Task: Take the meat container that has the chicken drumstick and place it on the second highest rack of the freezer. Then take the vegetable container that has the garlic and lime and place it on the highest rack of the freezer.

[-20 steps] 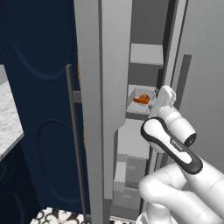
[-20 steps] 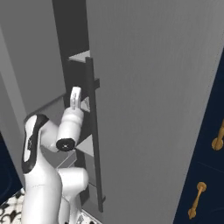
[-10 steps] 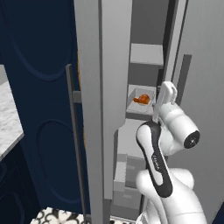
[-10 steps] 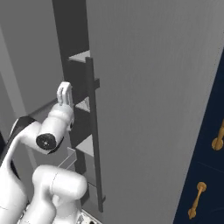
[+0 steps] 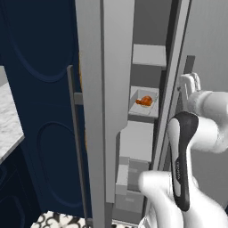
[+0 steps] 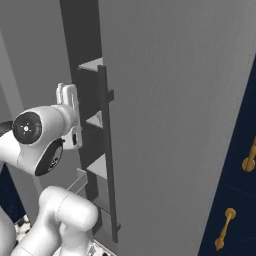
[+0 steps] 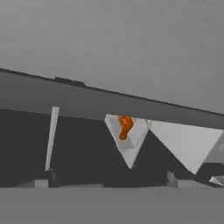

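The glossy orange-brown chicken drumstick [image 5: 144, 101] lies in its pale container [image 5: 136, 94] on the second highest rack [image 5: 143, 116] of the grey freezer [image 5: 111, 89], long axis roughly across the shelf, while the claw [image 5: 190, 83], jaws apart and empty, has withdrawn rightward outside the opening.

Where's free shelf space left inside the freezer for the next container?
Free: the flat pale-grey top shelf, bare above the tray with the orange-brown chicken drumstick. Also bare: the pale shelf under it. Crowded: the drumstick shelf, and the grey drawers lower down.
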